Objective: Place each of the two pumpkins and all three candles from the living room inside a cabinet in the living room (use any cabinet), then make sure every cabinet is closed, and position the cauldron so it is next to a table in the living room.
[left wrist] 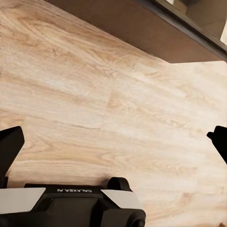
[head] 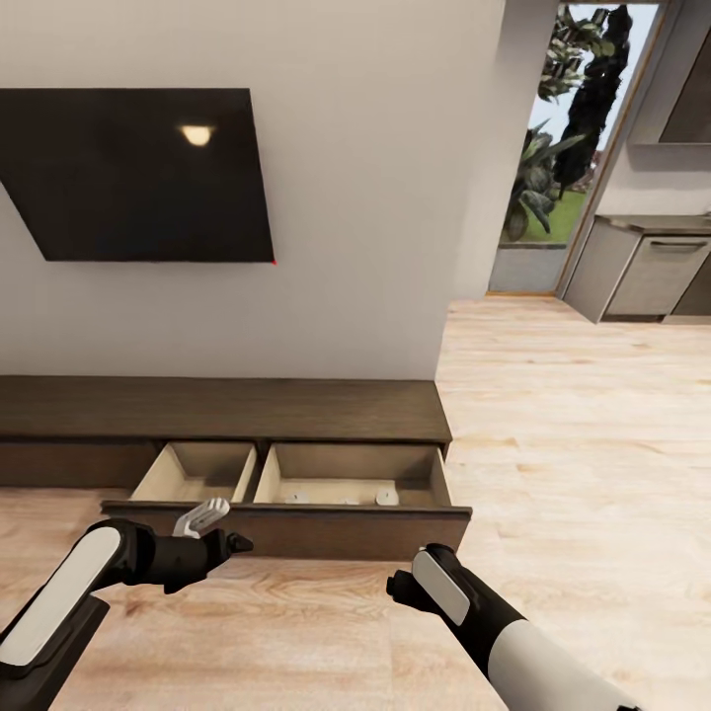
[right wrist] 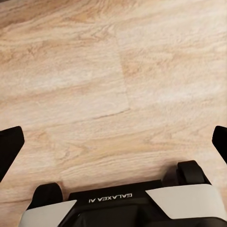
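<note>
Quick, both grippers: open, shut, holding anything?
Left gripper: open, empty, over the pale wood floor.
Right gripper: open, empty, over the same floor.

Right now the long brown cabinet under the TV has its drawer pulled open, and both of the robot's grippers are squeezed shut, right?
Not quite. The cabinet under the TV does have its drawer pulled open, as the head view shows. But both grippers are open: the left wrist view shows the left gripper spread wide over bare floor, and the right wrist view shows the same for the right gripper.
</note>
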Available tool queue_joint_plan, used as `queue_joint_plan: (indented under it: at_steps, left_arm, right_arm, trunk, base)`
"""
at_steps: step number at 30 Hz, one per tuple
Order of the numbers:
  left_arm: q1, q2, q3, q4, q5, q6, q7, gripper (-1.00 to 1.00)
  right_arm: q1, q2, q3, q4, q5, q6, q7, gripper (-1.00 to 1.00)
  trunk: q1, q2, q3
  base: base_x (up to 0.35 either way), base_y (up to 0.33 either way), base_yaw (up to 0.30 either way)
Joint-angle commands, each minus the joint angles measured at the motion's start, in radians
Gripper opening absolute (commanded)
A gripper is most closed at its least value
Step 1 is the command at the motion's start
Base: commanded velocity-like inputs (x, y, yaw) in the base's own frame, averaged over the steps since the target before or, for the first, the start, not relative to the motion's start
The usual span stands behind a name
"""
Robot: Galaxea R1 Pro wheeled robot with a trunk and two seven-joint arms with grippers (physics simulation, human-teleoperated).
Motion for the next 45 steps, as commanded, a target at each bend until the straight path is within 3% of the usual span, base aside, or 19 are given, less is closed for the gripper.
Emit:
queue_joint_plan:
  at_steps: [1,8,10,12,14,17,18,20,21,23,26,27,31,35,40,45]
  left_arm:
    - [-0.001,0.0,-0.002,-0.001,0.01,0.0,0.011,1.0]
    - [-0.001,-0.002,-0.005,0.005,0.007,-0.002,0.013,1.0]
    - [-0.001,-0.002,-0.005,0.009,-0.011,-0.003,0.013,1.0]
    - [-0.001,-0.003,-0.005,0.012,-0.061,-0.003,0.01,1.0]
    - [-0.001,-0.017,-0.004,0.023,-0.136,-0.003,0.005,1.0]
    - [-0.001,-0.078,-0.006,0.049,-0.256,-0.004,0.001,1.0]
    - [-0.001,-0.09,-0.006,0.056,-0.28,-0.005,0.001,1.0]
    - [-0.002,-0.138,-0.007,0.091,-0.382,-0.017,-0.001,1.0]
    - [-0.002,-0.149,-0.007,0.097,-0.409,-0.023,-0.002,1.0]
    - [-0.002,-0.193,-0.014,0.117,-0.512,-0.054,-0.003,1.0]
    - [-0.002,-0.23,-0.073,0.174,-0.646,-0.14,-0.015,1.0]
    - [-0.002,-0.233,-0.092,0.189,-0.667,-0.168,-0.025,1.0]
    - [-0.001,-0.238,-0.237,0.349,-0.806,-0.455,-0.161,1.0]
    - [-0.002,-0.245,-0.277,0.539,-0.9,-0.66,-0.259,1.0]
    - [-0.001,-0.249,-0.286,0.669,-0.941,-0.84,-0.339,1.0]
    - [-0.001,-0.249,-0.289,0.714,-0.95,-0.902,-0.375,1.0]
  right_arm:
    - [-0.001,-0.001,0.004,-0.002,-0.008,0.001,-0.009,1.0]
    - [-0.001,-0.001,0.004,-0.001,-0.008,0.0,-0.009,1.0]
    - [-0.001,-0.001,0.006,-0.002,-0.008,0.0,-0.009,1.0]
    - [-0.001,-0.001,0.009,-0.003,-0.006,-0.001,-0.009,1.0]
    - [-0.001,-0.001,0.011,-0.002,-0.003,-0.006,-0.009,1.0]
    - [-0.001,-0.001,0.015,-0.002,0.003,-0.02,-0.009,1.0]
    - [-0.001,-0.001,0.016,-0.002,0.004,-0.023,-0.009,1.0]
    - [-0.001,-0.001,0.018,-0.003,0.008,-0.034,-0.009,1.0]
    - [-0.001,-0.001,0.019,-0.003,0.01,-0.042,-0.009,1.0]
    - [-0.001,-0.004,0.019,-0.003,0.019,-0.096,-0.007,1.0]
    - [0.004,-0.009,0.022,0.002,0.044,-0.218,0.021,1.0]
    - [0.005,-0.009,0.025,0.003,0.056,-0.243,0.032,1.0]
    - [0.046,-0.011,0.049,0.022,0.18,-0.454,0.109,1.0]
    - [0.088,-0.005,0.055,0.117,0.239,-0.633,0.134,1.0]
    - [0.098,-0.003,0.057,0.26,0.274,-0.773,0.198,1.0]
    - [0.101,-0.002,0.057,0.344,0.294,-0.865,0.285,1.0]
  trunk:
    - [0.004,-0.008,-0.004]
    - [0.031,-0.057,-0.026]
    - [0.038,-0.071,-0.032]
    - [0.046,-0.085,-0.039]
    - [0.054,-0.099,-0.045]
    - [0.065,-0.12,-0.054]
    - [0.069,-0.127,-0.057]
    - [0.077,-0.141,-0.064]
    - [0.081,-0.148,-0.067]
    - [0.088,-0.162,-0.073]
    - [0.1,-0.183,-0.083]
    - [0.104,-0.19,-0.086]
    - [0.119,-0.218,-0.098]
    - [0.134,-0.246,-0.111]
    - [0.153,-0.281,-0.126]
    - [0.173,-0.316,-0.142]
  base:
    - [-0.001,0.0,0.0]
    - [0.0,0.0,0.0]
    - [0.0,0.0,0.0]
    - [0.0,0.0,0.0]
    - [0.0,0.0,0.0]
    - [0.0,0.0,0.0]
    - [0.0,0.0,0.0]
    - [0.0,0.0,0.0]
    - [0.0,0.0,0.0]
    - [0.0,0.0,0.0]
    - [0.0,0.0,0.0]
    - [0.0,0.0,0.0]
    - [0.0,0.0,0.0]
    - [0.0,0.0,0.0]
    - [0.0,0.0,0.0]
    - [0.0,0.0,0.0]
